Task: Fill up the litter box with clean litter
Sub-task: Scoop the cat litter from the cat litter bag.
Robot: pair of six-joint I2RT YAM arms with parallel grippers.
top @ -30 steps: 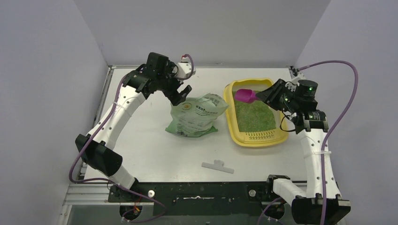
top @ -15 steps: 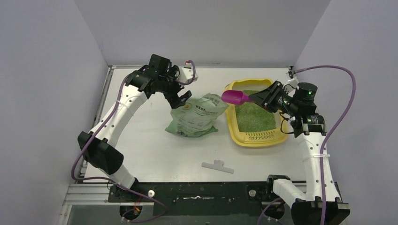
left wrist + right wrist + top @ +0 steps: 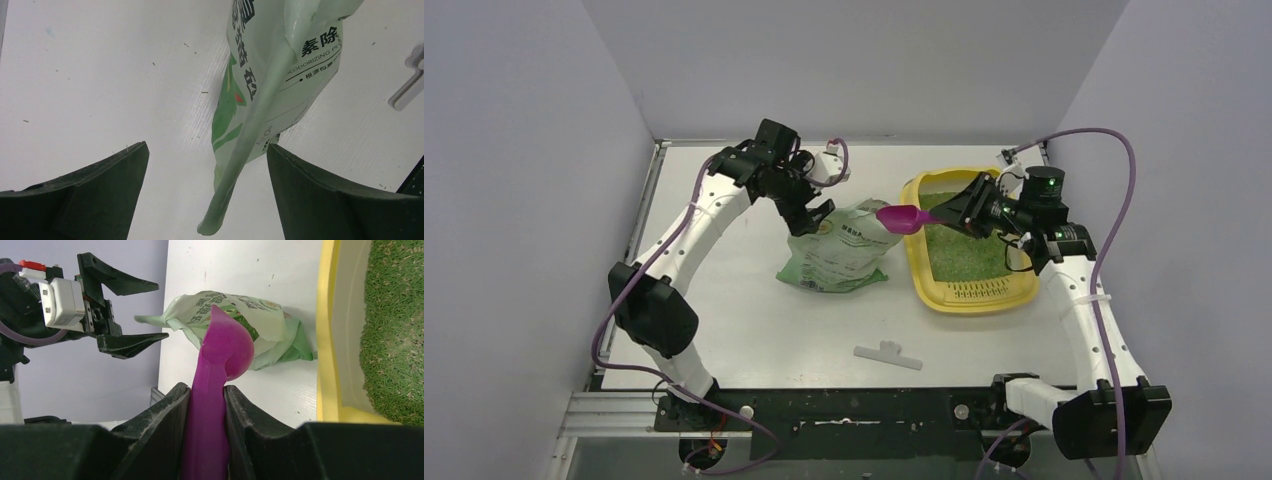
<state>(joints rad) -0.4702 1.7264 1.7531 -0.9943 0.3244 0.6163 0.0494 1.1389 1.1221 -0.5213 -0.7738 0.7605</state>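
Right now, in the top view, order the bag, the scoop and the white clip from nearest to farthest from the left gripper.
1. Bag: directly under the left gripper, its top edge between the open fingers.
2. Scoop: farther right, raised by the bag's right end.
3. White clip: well toward the arms' bases.

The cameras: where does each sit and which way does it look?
Top external: above and behind, looking down on left arm, right arm, green bag, litter box.
Left wrist: on the left arm, looking down between open jaws at the bag.
Right wrist: on the right arm, looking past jaws shut on the magenta scoop toward the bag.
All three show the bag.
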